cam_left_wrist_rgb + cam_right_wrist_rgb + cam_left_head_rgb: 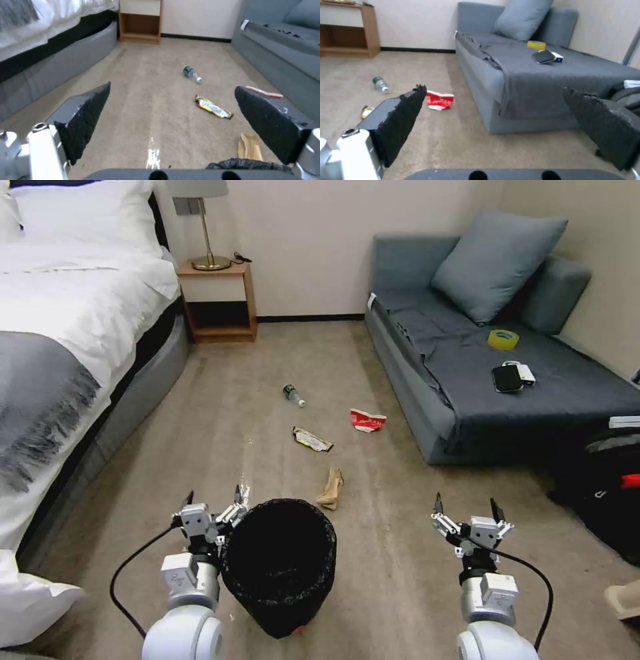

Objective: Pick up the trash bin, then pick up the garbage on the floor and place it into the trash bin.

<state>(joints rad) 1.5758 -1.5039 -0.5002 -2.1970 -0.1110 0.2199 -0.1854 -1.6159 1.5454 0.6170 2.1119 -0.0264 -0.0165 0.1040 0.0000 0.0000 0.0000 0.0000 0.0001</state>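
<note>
Trash bin (pixel 280 563) w/ black liner sits on carpet (pixel 400 553) btwn the arms, just beside left gripper (pixel 212 499); left gripper fingers apart, empty; right gripper (pixel 468 507) at bin's 3 o'clock, well apart, also spread, empty; tan paper (pixel 331 488) near bin's 12; gold wrapper (pixel 311 440), red-white wrapper (pixel 368 421), green bottle (pixel 293 395) farther off toward 12–1.

Beige carpet (pixel 400 553) runs between a white-sheeted bed (pixel 73 313), a wooden nightstand (pixel 217 300) and a grey sofa (pixel 493 373).
</note>
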